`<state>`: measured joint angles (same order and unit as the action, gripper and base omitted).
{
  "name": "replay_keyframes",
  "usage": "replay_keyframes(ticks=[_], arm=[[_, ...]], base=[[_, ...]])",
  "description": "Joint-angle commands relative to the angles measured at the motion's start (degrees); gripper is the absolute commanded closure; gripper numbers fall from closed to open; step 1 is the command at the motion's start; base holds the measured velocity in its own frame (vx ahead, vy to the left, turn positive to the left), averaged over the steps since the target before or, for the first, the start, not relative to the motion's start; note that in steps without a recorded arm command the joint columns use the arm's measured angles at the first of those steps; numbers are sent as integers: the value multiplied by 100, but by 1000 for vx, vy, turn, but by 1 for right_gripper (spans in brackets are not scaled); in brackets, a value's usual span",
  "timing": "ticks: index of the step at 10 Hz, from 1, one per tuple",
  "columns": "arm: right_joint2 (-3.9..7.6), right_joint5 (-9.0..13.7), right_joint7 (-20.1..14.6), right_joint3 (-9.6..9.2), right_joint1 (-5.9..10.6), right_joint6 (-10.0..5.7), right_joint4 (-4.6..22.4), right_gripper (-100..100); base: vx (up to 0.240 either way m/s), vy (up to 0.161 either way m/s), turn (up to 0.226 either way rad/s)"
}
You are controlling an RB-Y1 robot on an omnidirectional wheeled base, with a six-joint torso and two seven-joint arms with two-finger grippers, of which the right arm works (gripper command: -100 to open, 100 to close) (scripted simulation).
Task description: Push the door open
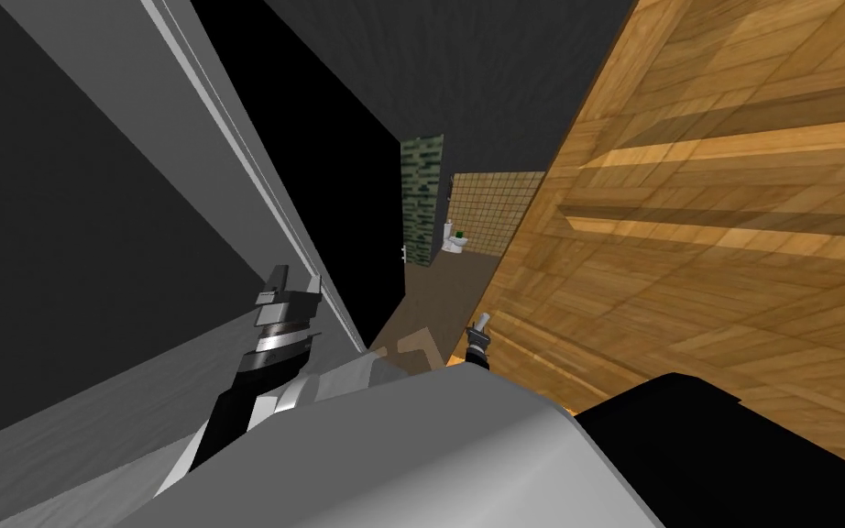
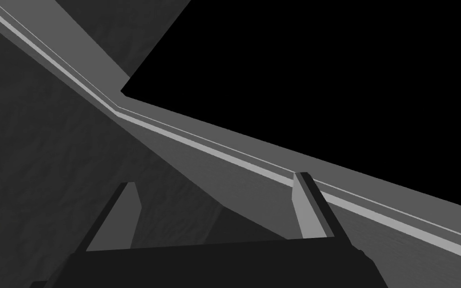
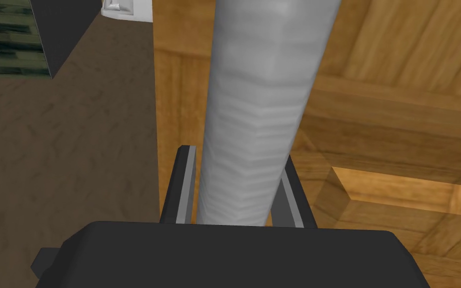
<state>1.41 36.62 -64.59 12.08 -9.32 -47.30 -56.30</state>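
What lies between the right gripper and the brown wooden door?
A long pale grey handle bar, clamped by the right gripper, stands before the door; the right wrist view shows it.

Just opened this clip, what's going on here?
The right gripper is shut on the grey handle of a wooden door. The door stands partly open: brown floor and a white toilet show past its edge. The left gripper hangs open beside the grey door frame, holding nothing.
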Motion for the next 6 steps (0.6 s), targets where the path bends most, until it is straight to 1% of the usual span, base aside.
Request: replay_keyframes(ticks=[1, 4, 5, 6], arm=[[68, 76, 26, 163, -19, -57, -40, 100], [63, 199, 58, 356, -24, -79, -29, 100], [53, 246, 70, 431, -25, -87, -24, 100], [48, 270, 76, 469, -26, -91, -22, 100]], base=[[160, -56, -47], [146, -45, -71], [203, -41, -76], [189, -34, -55]])
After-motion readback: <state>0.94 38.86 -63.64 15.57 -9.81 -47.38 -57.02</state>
